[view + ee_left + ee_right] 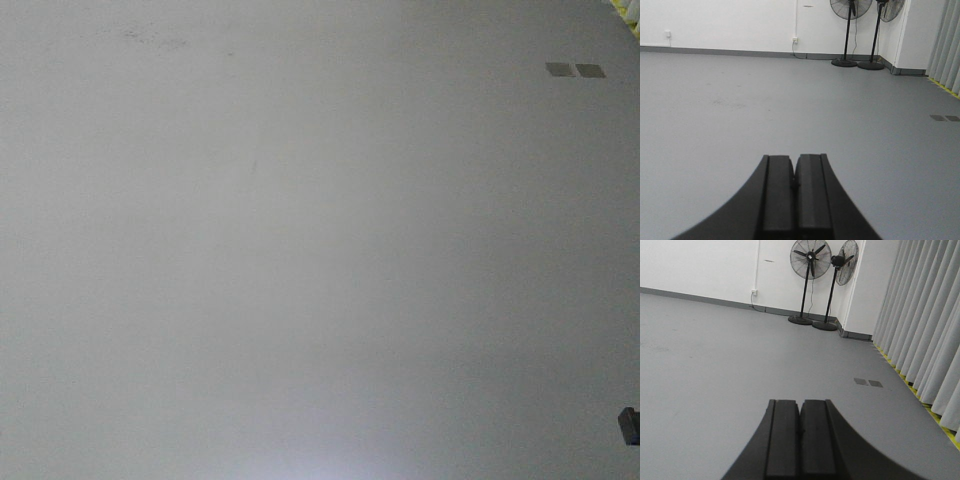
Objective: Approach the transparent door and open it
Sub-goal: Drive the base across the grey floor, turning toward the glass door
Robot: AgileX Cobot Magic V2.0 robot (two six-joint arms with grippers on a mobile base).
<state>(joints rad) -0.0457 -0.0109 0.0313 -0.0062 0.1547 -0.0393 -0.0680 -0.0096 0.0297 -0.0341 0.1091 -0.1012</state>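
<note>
The left pincer [795, 165] and right pincer [800, 407] were each pressed together, holding nothing. Past them lay grey floor [740, 100]. Far off, two fans [811, 262] stood by the white wall [700, 265], near curtains [925, 330]. No view showed the door.

Two fans [810, 262] stand side by side before the far wall [700, 265]. Curtains [925, 330] hang on the right, with floor plates [868, 382] near them.
</note>
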